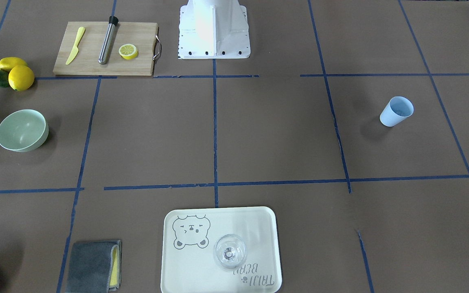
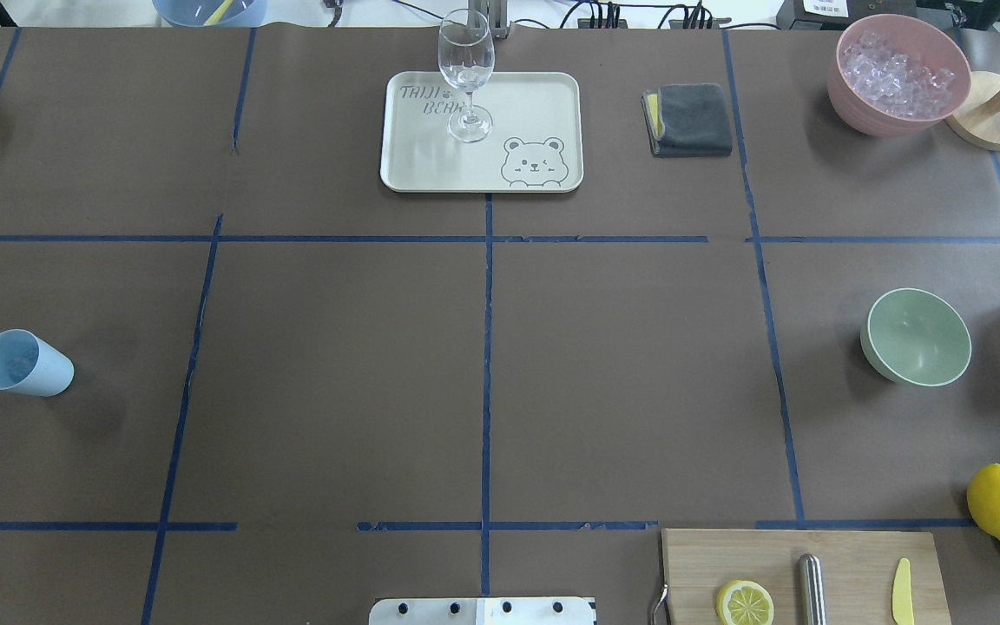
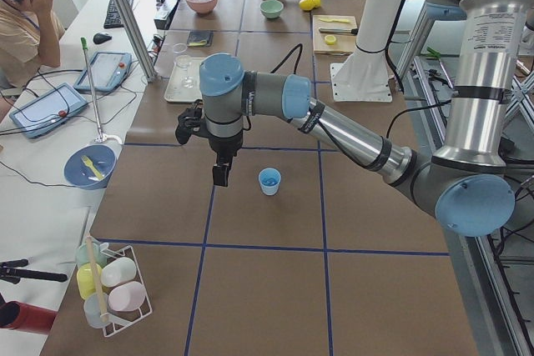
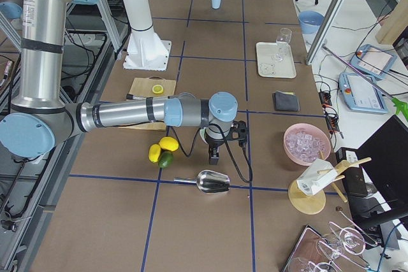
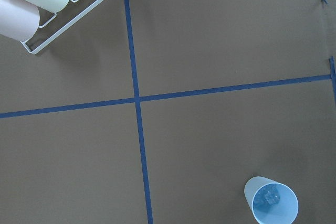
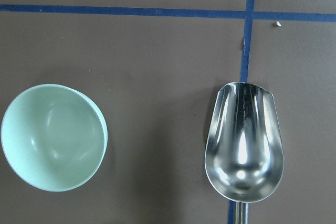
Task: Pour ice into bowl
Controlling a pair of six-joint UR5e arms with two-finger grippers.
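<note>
Cubes of glassy ice (image 5: pixel 270 198) in tapered blue cup (image 5: pixel 284 211); smooth round bowl (image 6: pixel 52 137)

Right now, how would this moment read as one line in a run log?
ice: in light blue cup | bowl: empty | left claw: near cup, grip unclear | right claw: near bowl, grip unclear

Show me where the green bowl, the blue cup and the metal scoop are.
green bowl (image 2: pixel 918 340): overhead exterior view, bare inner floor.
blue cup (image 2: pixel 50 375): overhead exterior view, outer side wall.
metal scoop (image 6: pixel 244 140): right wrist-mounted view, middle of its pan.
</note>
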